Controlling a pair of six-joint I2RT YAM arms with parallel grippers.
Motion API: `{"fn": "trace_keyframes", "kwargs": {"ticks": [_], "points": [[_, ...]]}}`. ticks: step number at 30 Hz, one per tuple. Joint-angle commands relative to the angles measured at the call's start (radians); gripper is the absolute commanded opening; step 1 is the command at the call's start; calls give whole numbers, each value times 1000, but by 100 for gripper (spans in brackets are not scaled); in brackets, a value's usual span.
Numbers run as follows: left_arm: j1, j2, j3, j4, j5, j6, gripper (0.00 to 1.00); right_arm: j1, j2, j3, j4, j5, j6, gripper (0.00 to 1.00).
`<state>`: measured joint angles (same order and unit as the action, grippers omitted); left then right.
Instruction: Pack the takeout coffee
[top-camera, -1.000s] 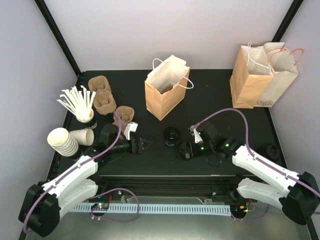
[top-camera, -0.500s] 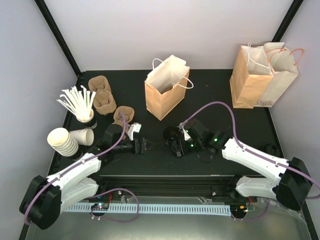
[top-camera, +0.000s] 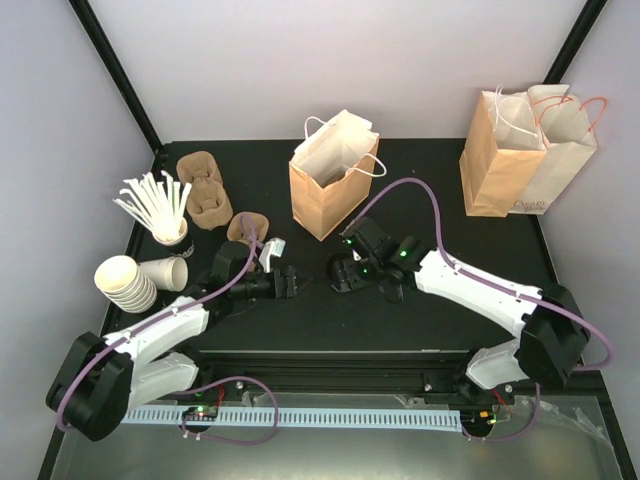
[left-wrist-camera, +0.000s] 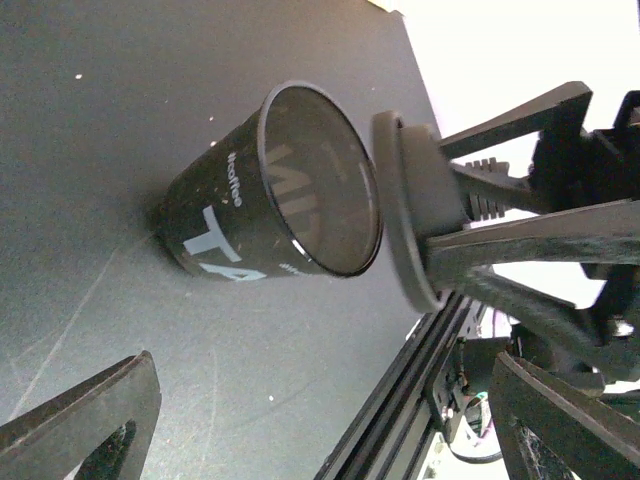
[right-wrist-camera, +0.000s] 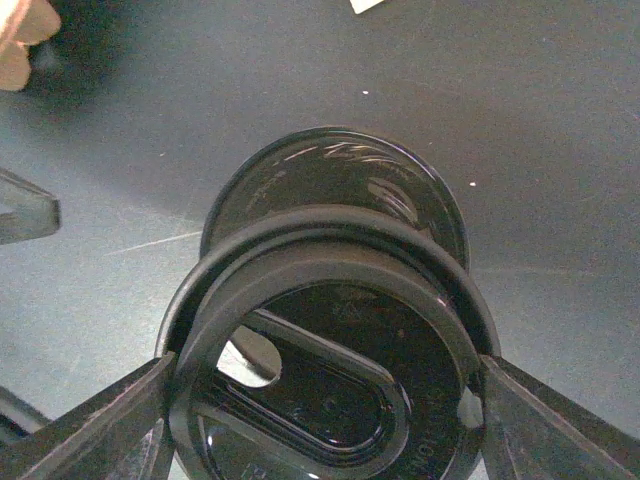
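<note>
A robot test lab: plain white walls (top-camera: 330, 60), a black frame (top-camera: 115, 75) and a black table (top-camera: 420, 180).

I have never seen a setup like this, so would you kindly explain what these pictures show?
These are two robot arms bolted to a black table, each ending in a two-finger claw. The wide picture comes from a fixed camera above and behind them. The other two come from cameras on the wrists, looking along each arm's own fingers.

On the table are an open paper bag, two more bags, brown cup carriers, stacked white cups and a cup of white sticks.

The right claw grips a black lid by its edges, close above a dark printed cup. The left claw is open and empty, facing that cup.
</note>
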<state>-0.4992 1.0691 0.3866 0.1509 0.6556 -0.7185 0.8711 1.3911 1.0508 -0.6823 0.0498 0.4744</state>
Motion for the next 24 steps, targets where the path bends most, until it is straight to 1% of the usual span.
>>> {"fn": "trace_keyframes", "kwargs": {"ticks": [1, 6, 13, 16, 24], "points": [[1, -12, 45, 47, -10, -22, 92, 6, 49, 48, -18, 56, -46, 80], [2, -6, 44, 33, -19, -13, 93, 6, 100, 77, -14, 84, -61, 80], [12, 28, 50, 67, -11, -25, 82, 6, 140, 107, -12, 93, -82, 80], [23, 37, 53, 70, -13, -28, 79, 6, 160, 120, -12, 88, -90, 80], [37, 56, 57, 72, -7, -22, 77, 6, 196, 134, 4, 60, -108, 80]]}}
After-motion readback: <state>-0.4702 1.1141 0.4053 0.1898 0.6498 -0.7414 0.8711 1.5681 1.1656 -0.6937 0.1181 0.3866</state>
